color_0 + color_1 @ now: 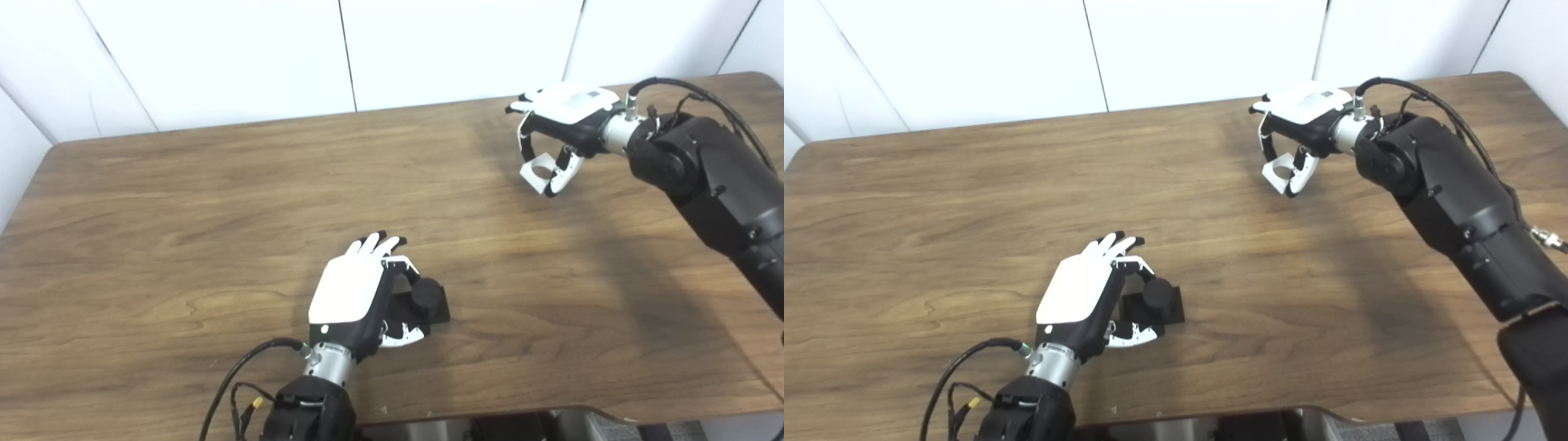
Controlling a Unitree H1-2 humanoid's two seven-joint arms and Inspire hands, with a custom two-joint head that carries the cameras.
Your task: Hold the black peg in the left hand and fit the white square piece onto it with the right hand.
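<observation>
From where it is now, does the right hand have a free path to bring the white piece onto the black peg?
Probably yes. The right hand holds the white square piece above bare table, and the black peg stands exposed beside the left hand, its top uncovered.

One table (184,202). Two hands: the left hand (355,294) and the right hand (560,119). One black peg (427,294) on a square black base. One white piece (539,171) with a round hole. Nothing else countable shows.
</observation>
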